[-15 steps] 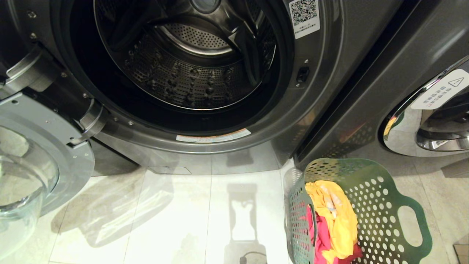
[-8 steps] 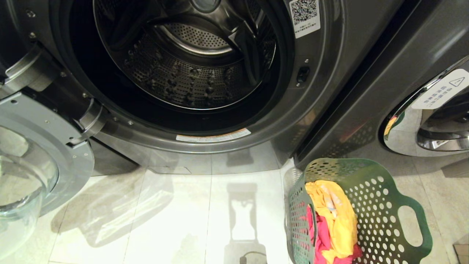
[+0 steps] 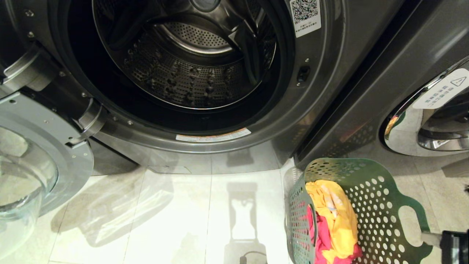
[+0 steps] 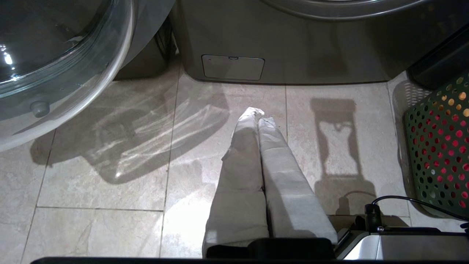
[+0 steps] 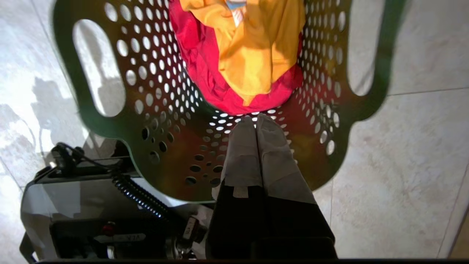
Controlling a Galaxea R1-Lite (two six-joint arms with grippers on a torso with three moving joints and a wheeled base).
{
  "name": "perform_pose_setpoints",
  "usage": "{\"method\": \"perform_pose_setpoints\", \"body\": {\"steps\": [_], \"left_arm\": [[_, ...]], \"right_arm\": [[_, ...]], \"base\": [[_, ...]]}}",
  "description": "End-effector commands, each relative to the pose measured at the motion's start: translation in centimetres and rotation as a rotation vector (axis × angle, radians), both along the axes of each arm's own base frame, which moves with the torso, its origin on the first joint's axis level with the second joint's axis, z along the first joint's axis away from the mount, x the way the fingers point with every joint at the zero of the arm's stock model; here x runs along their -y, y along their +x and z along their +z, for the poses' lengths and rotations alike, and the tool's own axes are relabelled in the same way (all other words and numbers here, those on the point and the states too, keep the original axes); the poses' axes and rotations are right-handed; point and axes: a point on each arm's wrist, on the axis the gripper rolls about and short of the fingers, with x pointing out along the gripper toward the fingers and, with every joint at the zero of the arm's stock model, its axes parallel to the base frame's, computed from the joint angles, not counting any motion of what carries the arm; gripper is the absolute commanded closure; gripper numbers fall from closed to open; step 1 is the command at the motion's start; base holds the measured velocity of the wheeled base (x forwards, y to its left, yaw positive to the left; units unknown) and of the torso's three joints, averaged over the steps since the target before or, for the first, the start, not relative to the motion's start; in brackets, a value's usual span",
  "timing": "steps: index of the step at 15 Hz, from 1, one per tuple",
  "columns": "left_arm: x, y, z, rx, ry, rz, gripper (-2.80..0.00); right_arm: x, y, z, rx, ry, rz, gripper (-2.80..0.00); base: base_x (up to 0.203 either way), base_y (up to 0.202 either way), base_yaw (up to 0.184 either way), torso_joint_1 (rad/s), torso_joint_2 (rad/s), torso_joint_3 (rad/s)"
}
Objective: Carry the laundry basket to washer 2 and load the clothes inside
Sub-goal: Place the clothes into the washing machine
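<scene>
Grey metal fills the head view: washer 2 stands with its drum gaping and its glass door swung out to the left. On the pale tiled floor, just right of the washer's opening and close to the neighbouring machine, sits the laundry basket, with the yellow garment lying over the pink-red garment inside. A dark part of the right arm shows at the lower right edge.

From the left wrist, the left gripper hangs over bare tile before the washer's base, its cloth-covered fingers pressed together and empty.

From the right wrist, the right gripper hovers above the basket's perforated wall, fingers pressed together, tips near the pink-red cloth, holding nothing.
</scene>
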Motion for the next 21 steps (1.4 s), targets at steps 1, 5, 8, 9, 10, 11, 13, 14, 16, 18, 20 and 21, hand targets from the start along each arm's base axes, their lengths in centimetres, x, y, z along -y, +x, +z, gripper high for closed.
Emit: {"method": "perform_pose_setpoints", "body": {"steps": [1,5,8,9,10,11,13,14,16,18,20,21], "left_arm": [[0.0,0.1,-0.3,-0.01,-0.001,0.001,0.0],[0.0,0.1,-0.3,-0.01,-0.001,0.001,0.0],[0.0,0.1,-0.3,-0.01,-0.001,0.001,0.0],[0.0,0.1,-0.3,-0.01,-0.001,0.001,0.0],[0.0,0.1,-0.3,-0.01,-0.001,0.001,0.0],[0.0,0.1,-0.3,-0.01,-0.001,0.001,0.0],[0.0,0.1,-0.3,-0.01,-0.001,0.001,0.0],[0.0,0.1,-0.3,-0.011,-0.001,0.001,0.0],[0.0,0.1,-0.3,-0.01,-0.001,0.001,0.0],[0.0,0.1,-0.3,-0.01,-0.001,0.001,0.0],[0.0,0.1,-0.3,-0.01,-0.001,0.001,0.0],[0.0,0.1,-0.3,-0.01,-0.001,0.001,0.0]], "right_arm": [[0.1,3.5,-3.7,-0.143,0.007,-0.002,0.0],[0.9,6.7,-8.7,-0.242,0.062,-0.003,0.0],[2.0,8.2,-11.7,-0.302,0.087,-0.035,0.0],[2.3,9.0,-12.8,-0.309,0.09,-0.046,0.0],[2.6,9.7,-14.0,-0.311,0.091,-0.053,0.0],[3.0,10.6,-15.3,-0.309,0.087,-0.056,0.0],[4.0,12.3,-17.3,-0.287,0.049,-0.037,-2.8],[4.4,13.5,-17.7,-0.261,0.031,-0.027,-2.8],[4.9,15.2,-18.3,-0.219,0.0,0.03,-2.8],[4.9,15.7,-18.2,-0.184,0.016,0.138,-2.8],[5.0,16.4,-18.5,-0.162,0.002,0.2,-2.8],[5.0,16.7,-18.7,-0.155,-0.014,0.227,-2.8]], "base": [[0.0,0.0,0.0,0.0,0.0,0.0],[0.0,0.0,0.0,0.0,0.0,0.0],[0.0,0.0,0.0,0.0,0.0,0.0],[0.0,0.0,0.0,0.0,0.0,0.0],[0.0,0.0,0.0,0.0,0.0,0.0],[0.0,0.0,0.0,0.0,0.0,0.0],[0.0,0.0,0.0,0.0,0.0,0.0],[0.0,0.0,0.0,0.0,0.0,0.0],[0.0,0.0,0.0,0.0,0.0,0.0],[0.0,0.0,0.0,0.0,0.0,0.0],[0.0,0.0,0.0,0.0,0.0,0.0],[0.0,0.0,0.0,0.0,0.0,0.0]]}}
